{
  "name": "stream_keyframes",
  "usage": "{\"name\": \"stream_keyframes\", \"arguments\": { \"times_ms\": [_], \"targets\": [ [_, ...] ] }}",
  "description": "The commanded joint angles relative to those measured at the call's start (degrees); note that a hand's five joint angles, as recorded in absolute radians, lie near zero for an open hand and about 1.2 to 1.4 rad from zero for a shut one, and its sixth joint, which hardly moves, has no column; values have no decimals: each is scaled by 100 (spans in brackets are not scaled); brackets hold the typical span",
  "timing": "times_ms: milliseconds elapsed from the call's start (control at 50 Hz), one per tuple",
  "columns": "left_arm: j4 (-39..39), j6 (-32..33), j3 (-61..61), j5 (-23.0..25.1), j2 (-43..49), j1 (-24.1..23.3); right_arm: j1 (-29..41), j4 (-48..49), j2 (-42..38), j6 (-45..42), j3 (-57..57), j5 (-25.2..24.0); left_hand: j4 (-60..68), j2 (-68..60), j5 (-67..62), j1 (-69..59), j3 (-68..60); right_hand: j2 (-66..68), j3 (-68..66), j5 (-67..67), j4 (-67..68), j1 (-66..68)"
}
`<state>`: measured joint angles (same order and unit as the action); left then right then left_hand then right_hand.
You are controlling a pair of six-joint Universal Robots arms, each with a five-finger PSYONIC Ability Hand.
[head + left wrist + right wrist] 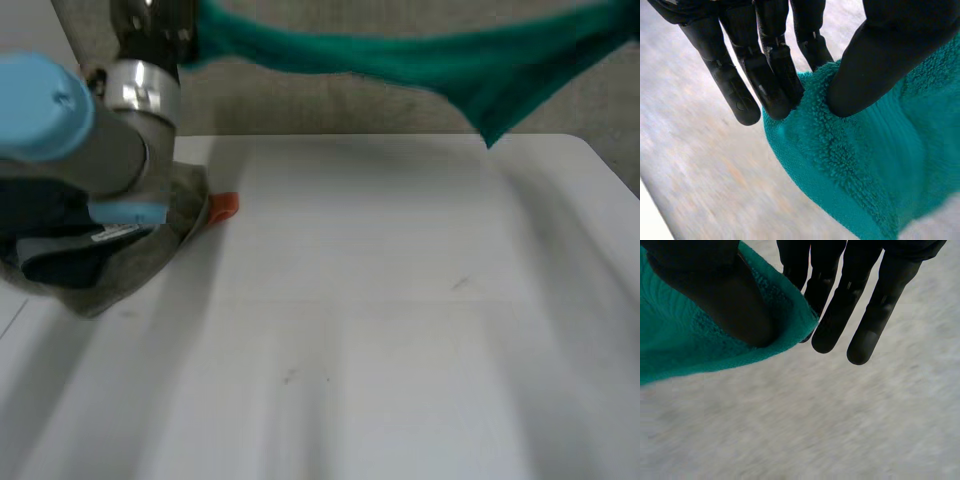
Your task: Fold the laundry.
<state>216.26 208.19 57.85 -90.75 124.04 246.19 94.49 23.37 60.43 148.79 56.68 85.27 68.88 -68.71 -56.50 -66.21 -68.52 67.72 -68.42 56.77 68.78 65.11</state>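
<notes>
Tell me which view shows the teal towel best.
The head view: the teal towel hangs stretched in the air over the table, sagging in the middle. The left wrist view shows up close the bit pinched by the left hand; the right wrist view, the bit pinched by the right hand.

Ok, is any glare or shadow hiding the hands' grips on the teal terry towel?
Head view: no glare; soft grey shadows cross the white table under the hanging teal terry towel. Left wrist view: even light, the left hand plainly pinches the towel's edge between thumb and fingers. Right wrist view: the right hand pinches it too; its thumb looks dark, yet the grip is clear.
</notes>
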Motion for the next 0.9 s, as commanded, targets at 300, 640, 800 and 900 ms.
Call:
{"name": "stream_keyframes", "arguments": {
  "times_ms": [300,640,800,900],
  "targets": [
    [171,28,3835,312,-483,17,-440,-1852,-506,-1008,2443,-916,1112,-1129,-1350,-1379,-1148,1228,-1158,1323,1122,1489],
    [-1964,688,6230,953,-3219,17,-1574,-4914,1410,-3594,3948,-696,1112,-1129,-1350,-1379,-1148,1228,-1158,1323,1122,1489],
    [-1580,670,5641,1024,-2702,61,-1329,-3648,1043,-2488,3359,-696,1112,-1129,-1350,-1379,-1148,1228,-1158,1323,1122,1489],
    [-825,662,4957,972,-1833,61,-758,-2910,199,-1968,2586,-608,1112,-1129,-1350,-1379,-1148,1228,-1158,1323,1122,1489]
  ]
}}
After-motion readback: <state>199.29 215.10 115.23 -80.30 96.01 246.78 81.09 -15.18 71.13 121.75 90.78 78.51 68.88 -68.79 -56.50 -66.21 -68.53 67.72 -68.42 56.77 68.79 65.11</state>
